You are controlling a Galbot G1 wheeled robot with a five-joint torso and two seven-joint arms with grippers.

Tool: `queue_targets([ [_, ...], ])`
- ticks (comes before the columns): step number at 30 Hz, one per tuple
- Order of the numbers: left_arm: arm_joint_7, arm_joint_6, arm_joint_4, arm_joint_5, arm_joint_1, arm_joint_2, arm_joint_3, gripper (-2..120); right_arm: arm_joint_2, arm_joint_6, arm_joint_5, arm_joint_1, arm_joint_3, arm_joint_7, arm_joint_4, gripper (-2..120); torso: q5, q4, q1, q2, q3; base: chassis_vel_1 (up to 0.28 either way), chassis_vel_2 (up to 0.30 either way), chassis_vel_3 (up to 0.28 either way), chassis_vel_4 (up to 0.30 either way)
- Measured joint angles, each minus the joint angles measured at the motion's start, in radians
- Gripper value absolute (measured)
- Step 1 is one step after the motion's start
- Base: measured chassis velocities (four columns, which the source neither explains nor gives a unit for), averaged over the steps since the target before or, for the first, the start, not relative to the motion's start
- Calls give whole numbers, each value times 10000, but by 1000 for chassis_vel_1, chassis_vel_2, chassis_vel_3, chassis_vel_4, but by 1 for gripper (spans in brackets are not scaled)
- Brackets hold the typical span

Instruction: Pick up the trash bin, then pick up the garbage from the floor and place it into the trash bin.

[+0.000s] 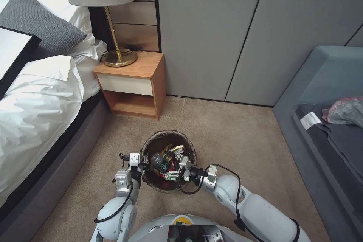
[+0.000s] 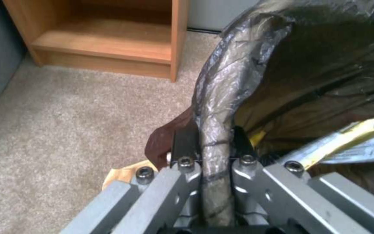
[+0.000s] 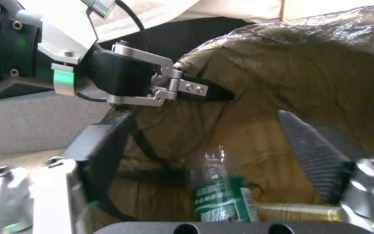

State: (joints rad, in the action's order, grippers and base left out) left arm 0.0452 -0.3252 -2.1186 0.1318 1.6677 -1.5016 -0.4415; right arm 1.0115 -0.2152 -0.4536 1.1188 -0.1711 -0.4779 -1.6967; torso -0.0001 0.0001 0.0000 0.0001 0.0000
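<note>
Bottle (image 3: 219,198) lies in the bin (image 1: 169,136), directly under your right claw (image 1: 177,167), which hangs spread and empty over the bin's mouth. Your left claw (image 1: 140,162) is clamped on the bin's near-left rim.

Beige carpet floor (image 1: 242,136) under wooden nightstand (image 1: 132,83), bed base (image 1: 49,181) and perhaps the trash bin (image 1: 169,136).

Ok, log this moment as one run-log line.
left gripper: shut on rim of round dark bag-lined trash bin | right gripper: open above bin | green-labelled clear plastic bottle: inside bin
</note>
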Motion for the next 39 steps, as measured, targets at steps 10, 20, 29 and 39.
queue_targets([
  [10, 0, -24, -21, -3, 27, 6, -27, 2, 52, -83, 195, -25, 105, -112, -93, 100, 1, 0, 0, 0, 0, 0, 0, 0, 0],
  [20, -5, -79, 148, -50, 0, 44, -23, 2, -14, -332, 803, -13, 1111, 115, -1884, 100, 0, 1, 0, 0, 0, 0, 0, 0, 0],
  [29, -6, -96, 293, 49, -98, 182, -149, 2, 184, -144, 1806, 867, 3346, 1616, -3969, 100, 0, 2, 0, 0, 0, 0, 0, 0, 0],
  [39, -32, 175, 266, 429, -122, 392, -502, 2, 2658, -145, 3477, 4397, 6379, 4789, -4659, 100, -1, -3, 0, -1, -1, 0, 0, 0, 0],
])
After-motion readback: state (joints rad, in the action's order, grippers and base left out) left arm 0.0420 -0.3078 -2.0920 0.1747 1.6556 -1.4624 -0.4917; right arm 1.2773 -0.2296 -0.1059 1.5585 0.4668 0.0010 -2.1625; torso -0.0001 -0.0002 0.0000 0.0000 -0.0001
